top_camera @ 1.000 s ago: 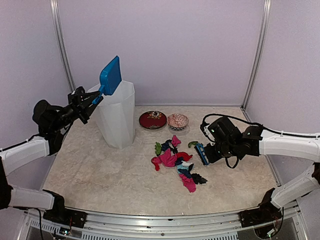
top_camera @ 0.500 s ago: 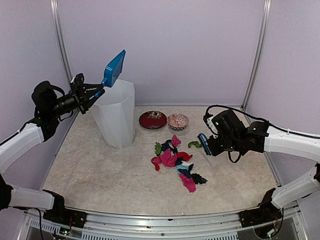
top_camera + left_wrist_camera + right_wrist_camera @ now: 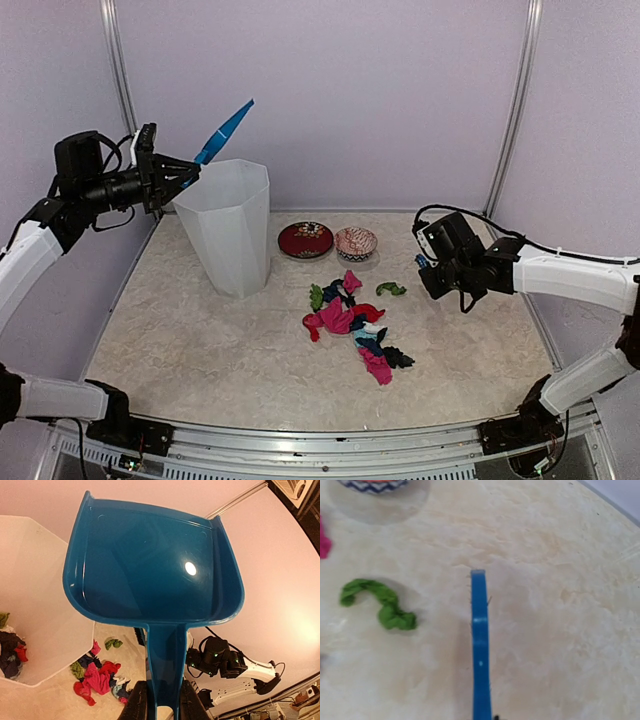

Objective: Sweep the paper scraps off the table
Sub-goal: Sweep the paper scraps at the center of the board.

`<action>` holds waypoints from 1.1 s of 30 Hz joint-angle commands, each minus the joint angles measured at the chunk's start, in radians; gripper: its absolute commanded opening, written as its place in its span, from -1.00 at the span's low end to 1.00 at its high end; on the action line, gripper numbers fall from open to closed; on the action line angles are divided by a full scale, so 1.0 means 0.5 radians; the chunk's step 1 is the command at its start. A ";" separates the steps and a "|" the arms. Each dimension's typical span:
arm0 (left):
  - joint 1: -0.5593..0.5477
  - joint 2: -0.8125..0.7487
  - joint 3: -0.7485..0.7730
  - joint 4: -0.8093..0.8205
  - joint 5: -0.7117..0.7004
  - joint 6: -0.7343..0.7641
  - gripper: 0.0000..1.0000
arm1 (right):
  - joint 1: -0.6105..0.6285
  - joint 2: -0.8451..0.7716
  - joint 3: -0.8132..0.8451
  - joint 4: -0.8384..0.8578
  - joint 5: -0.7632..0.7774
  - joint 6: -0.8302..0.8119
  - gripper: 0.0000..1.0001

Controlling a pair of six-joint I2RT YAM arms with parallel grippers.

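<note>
The paper scraps (image 3: pixel 350 325), crumpled wads in pink, red, navy and green, lie heaped at the table (image 3: pixel 200 340) centre, with one green piece apart just to the right. The left gripper (image 3: pixel 188 171) is clamped on the blue dustpan (image 3: pixel 228 128) handle, raised beside the white bin (image 3: pixel 232 235). The right gripper (image 3: pixel 428 268) is fully closed on the blue brush (image 3: pixel 479 655).

Bright, even, soft overhead light: one glare spot on the blue dustpan (image 3: pixel 150 575), faint soft shadows under the paper scraps (image 3: pixel 350 320) on the desk (image 3: pixel 200 340), left wrist view fisheye-bent at edges, right wrist view slightly soft.
</note>
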 commanded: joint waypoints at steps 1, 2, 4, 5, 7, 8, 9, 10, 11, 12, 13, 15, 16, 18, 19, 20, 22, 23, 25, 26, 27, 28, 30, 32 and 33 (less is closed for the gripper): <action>-0.068 0.003 0.177 -0.547 -0.329 0.487 -1.00 | -0.082 0.124 -0.014 0.222 0.023 -0.149 -1.00; -0.128 0.008 0.207 -0.613 -0.407 0.539 -1.00 | -0.098 0.163 -0.005 0.238 0.010 -0.167 -1.00; -0.240 0.020 0.260 -0.729 -0.614 0.637 -1.00 | -0.108 0.268 0.030 0.250 -0.044 -0.189 -1.00; -0.284 0.027 0.281 -0.774 -0.691 0.670 -1.00 | -0.108 0.317 0.053 0.250 -0.081 -0.188 -1.00; -0.375 0.036 0.312 -0.860 -0.861 0.717 -1.00 | -0.108 0.399 0.106 0.249 -0.176 -0.181 -1.00; -0.417 0.035 0.319 -0.888 -0.948 0.732 -1.00 | -0.108 0.435 0.130 0.247 -0.238 -0.186 -1.00; -0.462 0.032 0.325 -0.910 -1.041 0.750 -1.00 | -0.108 0.466 0.150 0.244 -0.301 -0.193 -1.00; -0.503 0.027 0.327 -0.930 -1.131 0.762 -1.00 | -0.104 0.500 0.170 0.239 -0.358 -0.197 -1.00; -0.550 0.017 0.327 -0.948 -1.237 0.777 -1.00 | -0.098 0.526 0.185 0.237 -0.407 -0.204 -1.00; -0.599 0.006 0.327 -0.963 -1.328 0.788 -1.00 | -0.090 0.544 0.193 0.239 -0.442 -0.215 -1.00; -0.640 0.002 0.327 -0.977 -1.411 0.803 -1.00 | -0.080 0.562 0.201 0.239 -0.463 -0.219 -1.00; -0.720 -0.020 0.320 -0.991 -1.531 0.827 -1.00 | -0.055 0.579 0.213 0.231 -0.511 -0.244 -1.00; -0.764 -0.036 0.312 -0.992 -1.596 0.840 -1.00 | -0.038 0.583 0.217 0.229 -0.538 -0.261 -1.00; -0.833 -0.059 0.296 -0.996 -1.715 0.858 -1.00 | 0.009 0.578 0.216 0.226 -0.578 -0.305 -1.00; -0.860 -0.071 0.290 -1.000 -1.762 0.859 -1.00 | 0.036 0.574 0.217 0.218 -0.594 -0.332 -1.00; -0.884 -0.080 0.280 -1.005 -1.810 0.899 -1.00 | 0.069 0.567 0.217 0.205 -0.605 -0.356 -1.00; -0.930 -0.100 0.262 -1.001 -1.861 0.935 -1.00 | 0.137 0.557 0.218 0.171 -0.587 -0.391 -1.00; -0.954 -0.108 0.251 -1.000 -1.890 0.949 -1.00 | 0.171 0.547 0.216 0.160 -0.576 -0.406 -1.00; -1.011 -0.118 0.235 -1.000 -1.944 0.971 -1.00 | 0.244 0.518 0.206 0.134 -0.566 -0.437 -1.00; -1.027 -0.124 0.228 -0.998 -1.964 0.979 -1.00 | 0.279 0.506 0.203 0.119 -0.557 -0.450 -1.00; -1.055 -0.126 0.222 -0.998 -1.977 0.988 -1.00 | 0.309 0.488 0.201 0.098 -0.540 -0.460 -1.00; -1.072 -0.130 0.215 -0.994 -1.992 0.992 -1.00 | 0.340 0.472 0.199 0.082 -0.520 -0.469 -1.00; -1.105 -0.141 0.196 -0.984 -2.010 1.004 -1.00 | 0.398 0.437 0.204 0.036 -0.474 -0.483 -1.00; -1.132 -0.157 0.173 -0.964 -2.027 1.004 -1.00 | 0.444 0.390 0.218 -0.006 -0.407 -0.492 -1.00; -1.142 -0.163 0.160 -0.954 -2.025 1.007 -1.00 | 0.465 0.362 0.227 -0.027 -0.372 -0.496 -1.00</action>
